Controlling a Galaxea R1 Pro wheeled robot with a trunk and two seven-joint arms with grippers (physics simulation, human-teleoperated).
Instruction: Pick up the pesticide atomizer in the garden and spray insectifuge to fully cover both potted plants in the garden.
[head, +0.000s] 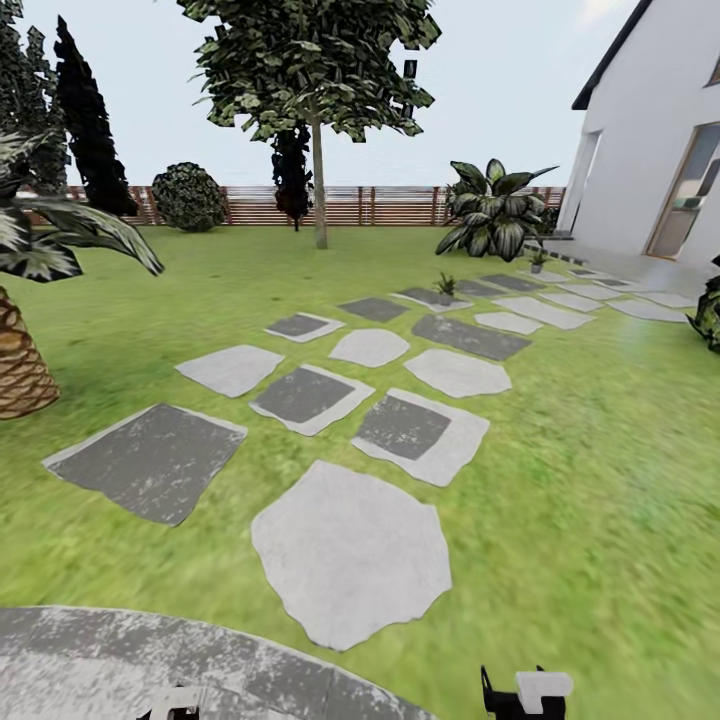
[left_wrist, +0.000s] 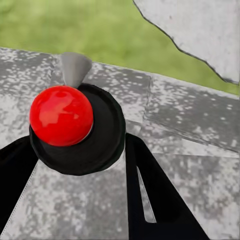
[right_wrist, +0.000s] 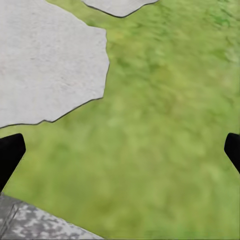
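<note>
Left gripper (left_wrist: 80, 165) clamped on the pesticide atomizer (left_wrist: 70, 125), red-knobbed, black-bodied, held over the grey stone paving (left_wrist: 190, 120).
Right gripper (right_wrist: 120, 150) spread, empty, above lawn (right_wrist: 160, 100). Potted plants (head: 445, 286), (head: 537, 260) sit far up the path; risk: spraying from this distance would miss, or the atomizer slips during the drive.

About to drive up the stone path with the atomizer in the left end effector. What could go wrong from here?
1. The atomizer is held between the left end effector fingers; a jolt over stone edges might shift it.
2. The potted plants are small and far off, beside a large striped-leaf shrub; spray could miss them.
</note>
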